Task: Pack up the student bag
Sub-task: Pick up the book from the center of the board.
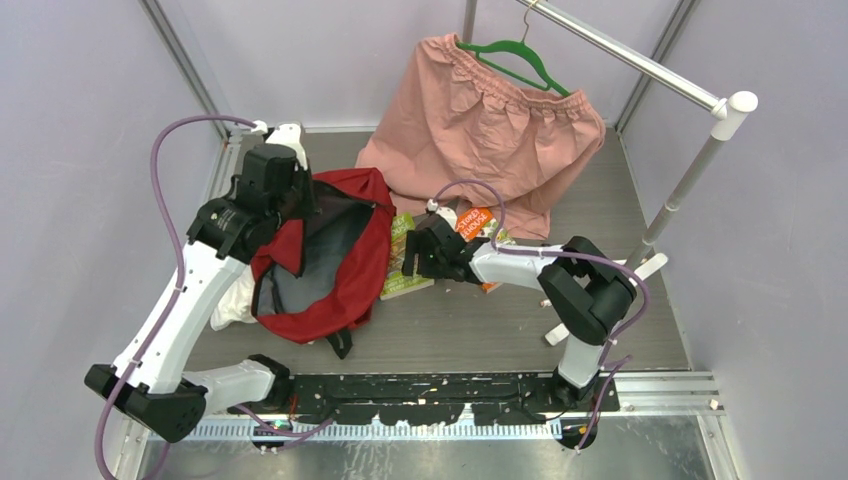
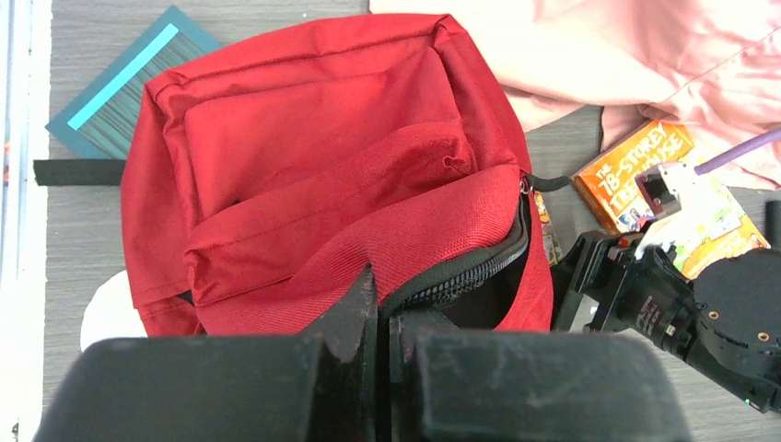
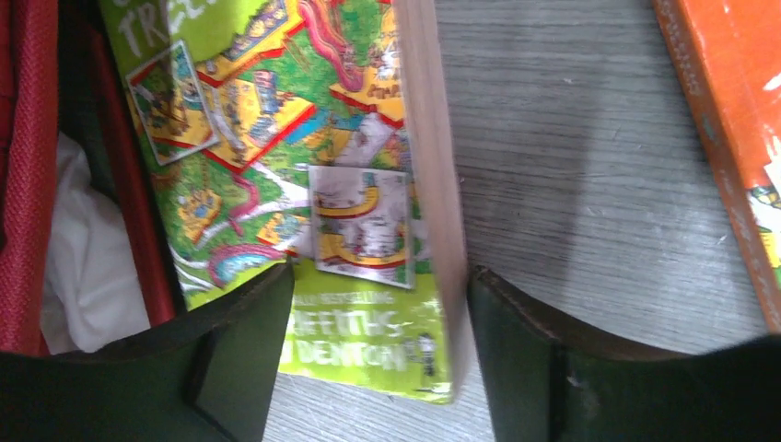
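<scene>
Our left end effector (image 2: 380, 299) pinches the student bag (image 2: 313, 157) open; our right end effector (image 3: 378, 290), jaws spread, straddles the green book (image 3: 276, 138) beside it.

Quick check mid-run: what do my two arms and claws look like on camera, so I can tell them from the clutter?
Both arms match: the left arm and right arm have white links with chunky black joint housings, each trailed by a looping purple cable. The left claw has blocky matte black fingers, scuffed grey; the right claw looks equally dark.
</scene>
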You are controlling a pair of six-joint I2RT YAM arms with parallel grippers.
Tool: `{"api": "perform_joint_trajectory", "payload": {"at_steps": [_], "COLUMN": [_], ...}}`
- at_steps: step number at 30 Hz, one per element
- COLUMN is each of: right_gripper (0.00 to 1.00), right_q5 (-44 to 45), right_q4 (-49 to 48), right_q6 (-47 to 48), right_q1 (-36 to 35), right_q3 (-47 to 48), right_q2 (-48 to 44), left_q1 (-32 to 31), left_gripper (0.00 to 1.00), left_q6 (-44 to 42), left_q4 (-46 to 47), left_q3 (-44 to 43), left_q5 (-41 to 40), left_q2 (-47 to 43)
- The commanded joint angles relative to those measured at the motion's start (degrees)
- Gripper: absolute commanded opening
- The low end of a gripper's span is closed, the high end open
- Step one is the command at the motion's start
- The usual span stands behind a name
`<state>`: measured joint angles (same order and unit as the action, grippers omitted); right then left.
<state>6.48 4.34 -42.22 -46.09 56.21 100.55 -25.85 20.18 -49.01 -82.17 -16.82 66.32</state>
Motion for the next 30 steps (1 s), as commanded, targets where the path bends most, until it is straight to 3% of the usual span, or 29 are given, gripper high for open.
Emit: {"api": "perform_joint_trajectory", "payload": {"at_steps": [1, 4, 5, 12, 18, 22, 25, 30], "right_gripper": [0.53, 0.04, 0.01, 0.01, 0.01, 0.01, 0.01, 0.01], "right_q5": [-1.25, -0.40, 0.19, 7.11, 6.42, 6.23, 6.91, 7.61], "right_q4": [-2.56, -1.46, -0.30, 8.48, 19.19, 28.78, 33.11, 35.65], "right_q6": [-0.83, -0.48, -0.13, 7.25, 7.95, 8.72, 9.40, 10.87], "right_q1": [-0.08, -0.17, -0.40, -5.88, -6.38, -6.44, -6.46, -6.44], "right_q3": [0.26, -0.12, -0.09, -2.36, -3.47, 1.88, 6.18, 10.43], "right_q2": [1.25, -0.09, -0.95, -15.47, -37.39, -47.81, -52.73, -56.79], "left_q1": [0.36, 0.36, 0.36, 0.36, 0.36, 0.17, -3.14, -13.02], "left_gripper": [0.00, 0.00, 0.00, 0.00, 0.00, 0.00, 0.00, 0.00], "left_q6": [0.44, 0.71, 0.73, 0.99, 1.59, 2.85, 4.12, -0.08], "left_q4": [3.59, 3.83, 3.98, 4.75, 6.62, 9.40, 10.52, 9.10], "left_q3": [0.77, 1.56, 1.76, 2.14, 1.22, -0.34, -2.25, -3.28], "left_q5": [0.80, 1.48, 1.56, 2.59, 5.58, 13.74, 20.02, 21.72], "left_q2": [-1.54, -1.95, -2.03, -1.71, -0.84, 2.08, 5.15, 7.69]}}
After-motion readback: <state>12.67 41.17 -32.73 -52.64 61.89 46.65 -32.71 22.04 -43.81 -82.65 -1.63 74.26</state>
